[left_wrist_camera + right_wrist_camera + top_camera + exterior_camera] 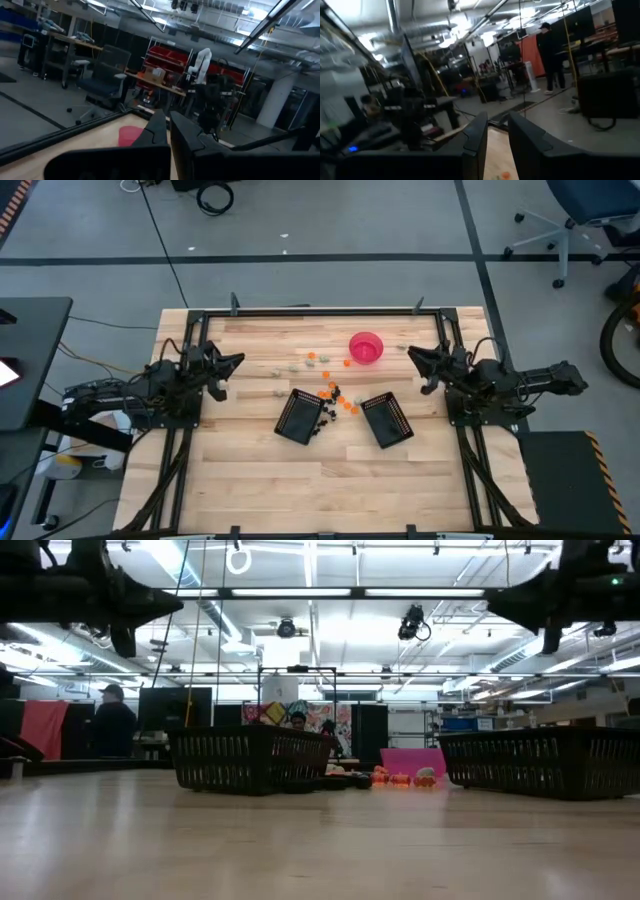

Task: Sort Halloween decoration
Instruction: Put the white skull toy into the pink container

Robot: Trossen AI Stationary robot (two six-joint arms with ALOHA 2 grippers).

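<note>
Resting at the table's left edge, the left gripper [237, 361] is seen raised off the wood, its fingers [155, 131] fully closed, nothing held. Toward the table's center, two black mesh baskets [301, 417] [387, 420] are set side by side, apart from each other. Halloween decoration pieces [335, 393] are scattered between and just beyond the baskets: orange and black bits near the gap, a few black ones touching the left basket, pale ones farther left. A pink round bowl [366, 347] is placed beyond them. At the right edge, the right gripper [411, 352] is held above the table, fingers [476, 135] a little apart, empty. A person [112, 726] is visible in the room bkgd in the low view.
</note>
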